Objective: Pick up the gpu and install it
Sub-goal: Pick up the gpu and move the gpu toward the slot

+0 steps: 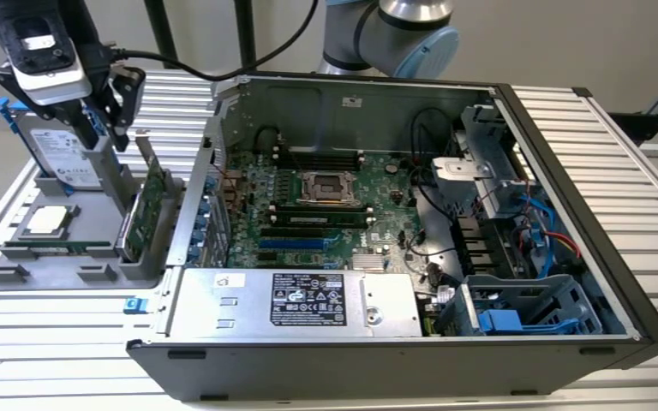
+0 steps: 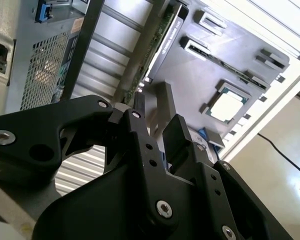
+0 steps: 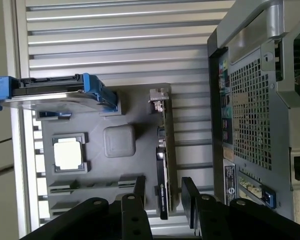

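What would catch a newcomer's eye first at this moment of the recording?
The open computer case, its motherboard laid bare, takes up the exterior view's middle and right. At the exterior view's left, the gripper hangs open above a grey holder tray, where the gpu stands on edge beside a hard drive in a blue frame.

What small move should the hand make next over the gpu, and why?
Probably lower straight down a little, then close. In the first wrist view the hand is open and straddles the gpu, which stands on edge in the grey holder. The hand seems to sit at the card's upper edge and is not yet gripping it.
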Controlling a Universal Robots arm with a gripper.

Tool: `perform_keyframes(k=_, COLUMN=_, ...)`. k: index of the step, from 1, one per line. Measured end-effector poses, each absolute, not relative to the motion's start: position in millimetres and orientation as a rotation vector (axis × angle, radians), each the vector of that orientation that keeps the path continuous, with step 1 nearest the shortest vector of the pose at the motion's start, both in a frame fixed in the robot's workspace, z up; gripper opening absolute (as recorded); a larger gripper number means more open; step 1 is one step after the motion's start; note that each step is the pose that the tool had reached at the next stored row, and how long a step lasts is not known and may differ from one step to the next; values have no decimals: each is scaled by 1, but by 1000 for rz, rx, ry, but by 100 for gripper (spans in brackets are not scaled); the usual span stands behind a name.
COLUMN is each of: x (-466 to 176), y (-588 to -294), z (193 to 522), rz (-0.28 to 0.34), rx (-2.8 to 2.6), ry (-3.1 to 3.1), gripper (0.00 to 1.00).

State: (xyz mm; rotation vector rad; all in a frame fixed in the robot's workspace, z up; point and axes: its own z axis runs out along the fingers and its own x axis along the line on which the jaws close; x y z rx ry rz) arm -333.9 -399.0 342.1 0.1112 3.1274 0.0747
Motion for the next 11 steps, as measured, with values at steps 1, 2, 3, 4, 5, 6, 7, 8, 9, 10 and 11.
perform_keyframes(k=1, x=-334, y=-399, z=342, rz=75, rx=111, ry=3127, gripper=100)
perform_keyframes(k=2, x=-334, y=-399, z=341, rz=75, rx=111, ry=3127, gripper=100)
perform_keyframes(k=3, x=-334, y=-399, z=341, rz=75, rx=111, ry=3127, gripper=100)
perform_keyframes(k=4, x=-334, y=-399, z=340, rz=75, rx=111, ry=3127, gripper=100)
perform_keyframes(k=5, x=-334, y=-399, z=340, rz=75, rx=111, ry=3127, gripper=100)
perform_keyframes(k=6, x=-334, y=-399, z=339, rz=75, rx=111, ry=3127, gripper=100)
perform_keyframes(k=7, x=-334, y=-399, z=339, rz=75, rx=111, ry=3127, gripper=100)
perform_keyframes(k=8, x=-334, y=-399, z=338, rz=75, rx=111, ry=3127, gripper=100)
perform_keyframes(k=9, x=-334, y=-399, z=338, rz=75, rx=111, ry=3127, gripper=100)
perform_keyframes(k=10, x=-334, y=-399, z=337, rz=75, rx=111, ry=3127, gripper=100)
perform_keyframes(k=11, x=-334, y=-399, z=337, rz=75, rx=111, ry=3127, gripper=100)
